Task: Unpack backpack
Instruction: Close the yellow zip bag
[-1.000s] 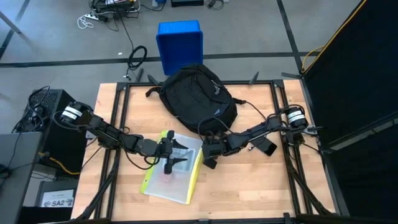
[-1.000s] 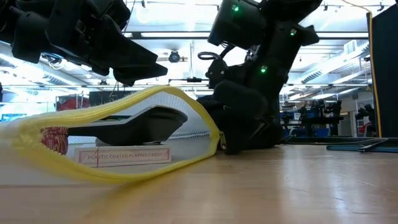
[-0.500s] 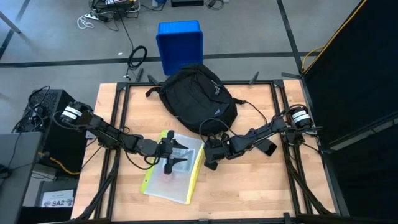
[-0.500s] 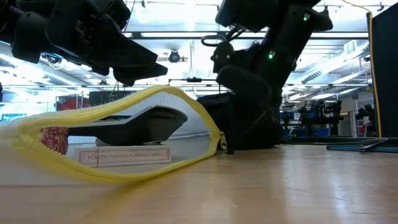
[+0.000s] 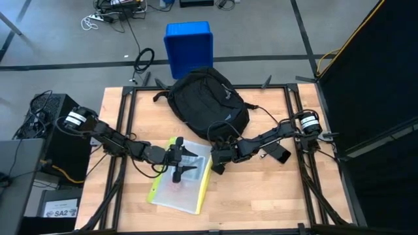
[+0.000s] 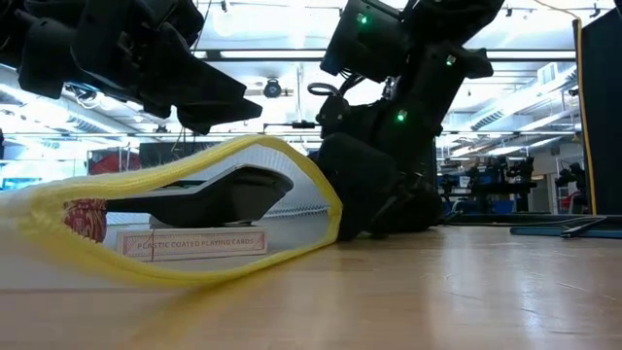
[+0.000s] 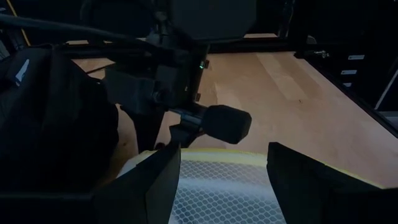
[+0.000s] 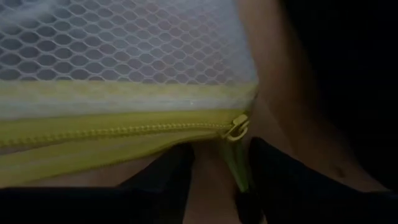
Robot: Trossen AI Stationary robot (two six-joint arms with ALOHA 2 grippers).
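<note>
The black backpack (image 5: 209,104) lies at the table's far middle. Just in front of it a mesh pouch with yellow zipper edges (image 5: 183,177) lies flat on the wood, holding a box of playing cards (image 6: 194,243) and a dark object. My left gripper (image 5: 179,163) hangs open above the pouch, clear of it in the low view. My right gripper (image 8: 221,171) slants down at the pouch's right corner, fingers apart. The yellow zipper end (image 8: 236,155) runs between them, just below the zipper pull (image 8: 238,128). My right gripper comes at the pouch's zipper-end corner (image 8: 235,163) slanting down from the table's right side, one finger on either side of the yellow strip. I cannot tell whether a finger (image 8: 273,171) touches the strip. The pouch lies on the table.
A blue plastic bin (image 5: 188,44) stands on the floor beyond the table's far edge. A small black object (image 5: 278,155) lies on the wood under my right arm. Bare wood (image 5: 261,196) stretches along the near right.
My right gripper drew back a little toward the table's right edge, then returned to the pouch's right corner. The pouch and backpack have stayed put.
</note>
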